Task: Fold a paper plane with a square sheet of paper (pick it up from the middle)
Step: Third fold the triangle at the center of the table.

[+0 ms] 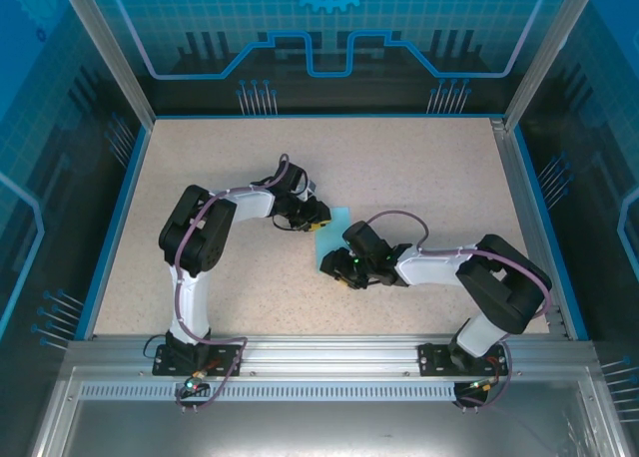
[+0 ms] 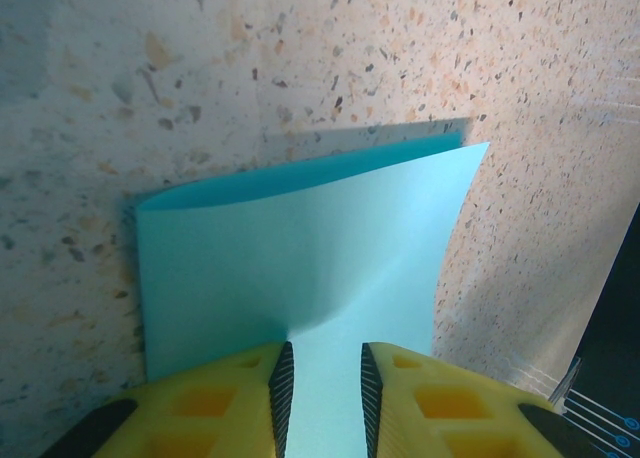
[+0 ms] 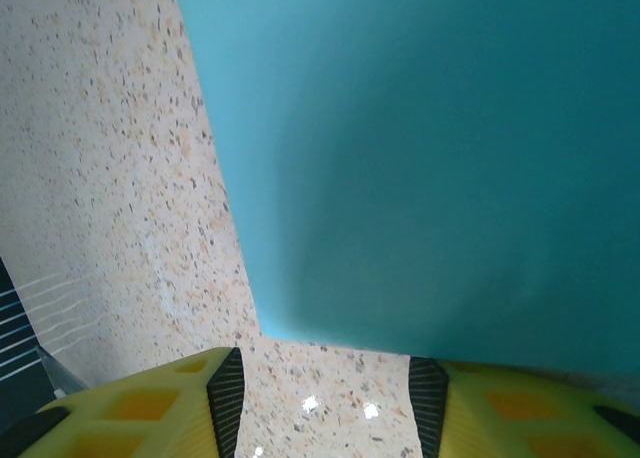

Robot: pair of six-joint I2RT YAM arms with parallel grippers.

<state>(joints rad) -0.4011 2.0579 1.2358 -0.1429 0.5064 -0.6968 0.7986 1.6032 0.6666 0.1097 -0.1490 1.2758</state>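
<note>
**Squaring up the half fold before creasing it**

Nearest to me, my left fingers (image 2: 282,398) stand a narrow gap apart and clamp nothing. The square sheet of paper (image 2: 300,248) runs under them and shows cyan in the gap. I cannot tell whether the tips press on it or hang just above it. My right fingers (image 3: 227,398) stand wider apart and are also empty. Bare worktop (image 3: 100,178) lies between them, and the sheet's near edge sits just beyond their tips.

The sheet lies at the middle of the worktop, doubled over on itself. From my left wrist, the top layer bows upward and its far edge curves. A darker strip of the lower layer peeks out beyond that edge. I judge the step in hand to be the half fold, and it is not yet true.

To do it well, I should bring the top edge square onto the lower one and pin it with one set of tips. Only then should I sweep the other set along the folded side, lightly, because paper this thin is likely to skid or wrinkle under a hard push.

Farther out, seen from above, my left arm (image 1: 200,232) bends at the elbow and reaches right. My right arm (image 1: 499,282) reaches left. Both wrists are low and almost meet over the sheet.
</note>
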